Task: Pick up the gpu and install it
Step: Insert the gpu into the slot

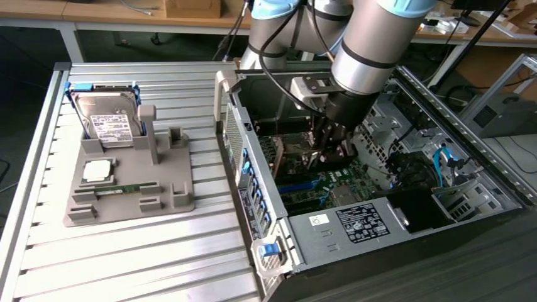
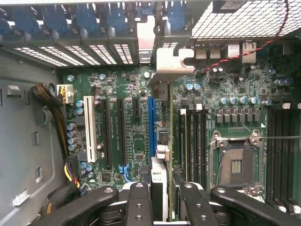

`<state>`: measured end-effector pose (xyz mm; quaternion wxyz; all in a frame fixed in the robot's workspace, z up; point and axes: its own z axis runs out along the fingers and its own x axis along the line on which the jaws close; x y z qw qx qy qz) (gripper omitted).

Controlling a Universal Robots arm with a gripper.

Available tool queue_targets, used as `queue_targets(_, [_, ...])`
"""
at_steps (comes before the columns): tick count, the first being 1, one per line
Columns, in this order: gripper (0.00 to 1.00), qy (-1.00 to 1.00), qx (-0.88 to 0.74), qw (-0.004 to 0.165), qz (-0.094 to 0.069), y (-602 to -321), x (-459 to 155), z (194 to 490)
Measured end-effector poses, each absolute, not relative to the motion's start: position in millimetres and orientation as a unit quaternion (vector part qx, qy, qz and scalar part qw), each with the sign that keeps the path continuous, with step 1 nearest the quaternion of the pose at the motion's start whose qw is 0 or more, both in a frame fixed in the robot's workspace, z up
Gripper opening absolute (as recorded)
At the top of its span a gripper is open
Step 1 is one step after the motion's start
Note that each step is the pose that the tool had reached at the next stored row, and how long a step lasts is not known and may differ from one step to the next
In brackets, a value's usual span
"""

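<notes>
Expansion card (image 2: 163, 141), gripped edge-on by the end effector (image 2: 162, 197), stands above the blue slot (image 2: 151, 127) at frame centre, inside the open computer case (image 1: 336, 236). Exterior view, left: grey holder (image 1: 126, 182) with hard drive (image 1: 109, 123) on slatted surface (image 1: 126, 264).

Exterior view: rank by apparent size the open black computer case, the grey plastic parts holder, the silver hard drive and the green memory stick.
1. Open black computer case
2. Grey plastic parts holder
3. Silver hard drive
4. Green memory stick

A ribbed metal bench (image 1: 126, 251) is seen in front; wooden desks (image 1: 100, 16) on a dark floor (image 1: 25, 94) are ranged behind.
</notes>
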<state>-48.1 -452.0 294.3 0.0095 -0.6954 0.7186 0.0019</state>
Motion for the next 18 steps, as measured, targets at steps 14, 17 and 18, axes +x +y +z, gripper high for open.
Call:
queue_targets(14, [0.28, 0.719, -0.695, 0.009, 0.002, -454.0, -57.4, 286.0])
queue_targets(17, [0.28, 0.719, -0.695, 0.009, 0.002, -453.9, -59.6, 282.8])
queue_targets(18, [0.28, 0.719, -0.695, 0.009, 0.002, -454.0, -60.8, 281.8])
